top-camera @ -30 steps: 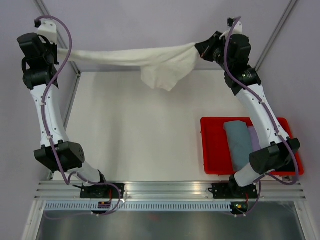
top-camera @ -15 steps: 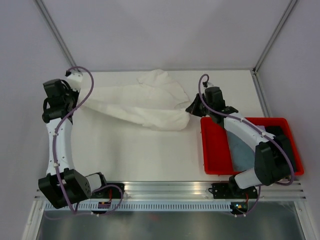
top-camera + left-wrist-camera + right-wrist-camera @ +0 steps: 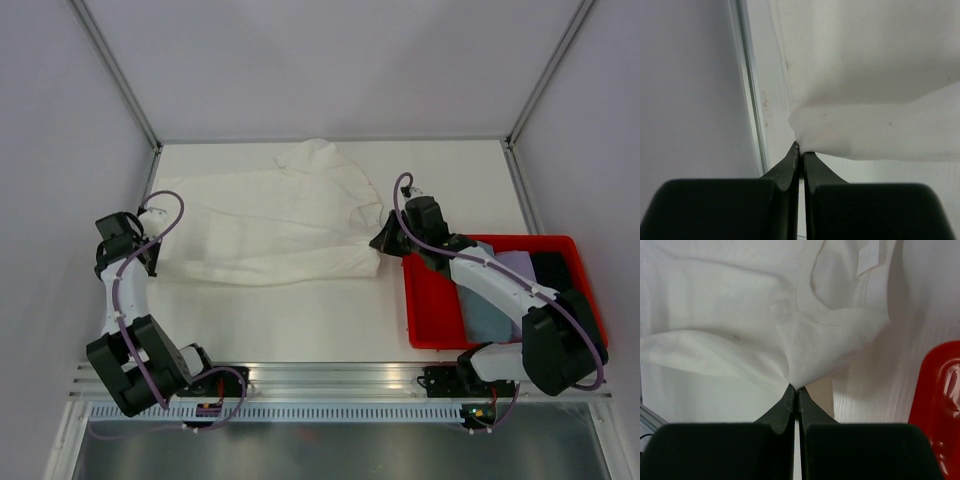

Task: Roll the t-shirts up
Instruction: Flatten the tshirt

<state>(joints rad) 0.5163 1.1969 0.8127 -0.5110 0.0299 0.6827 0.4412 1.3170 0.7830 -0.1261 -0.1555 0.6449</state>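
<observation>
Grey-blue t-shirt (image 3: pixel 482 316), lilac t-shirt (image 3: pixel 516 262), black t-shirt (image 3: pixel 553 268) inside red bin (image 3: pixel 428 300).

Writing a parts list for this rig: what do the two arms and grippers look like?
Both match. The left arm and right arm have white tubular links and chunky black joint housings, with a lilac cable looping along each. The left gripper and right gripper have matte black fingers tapering to thin tips. No markings are readable.
</observation>
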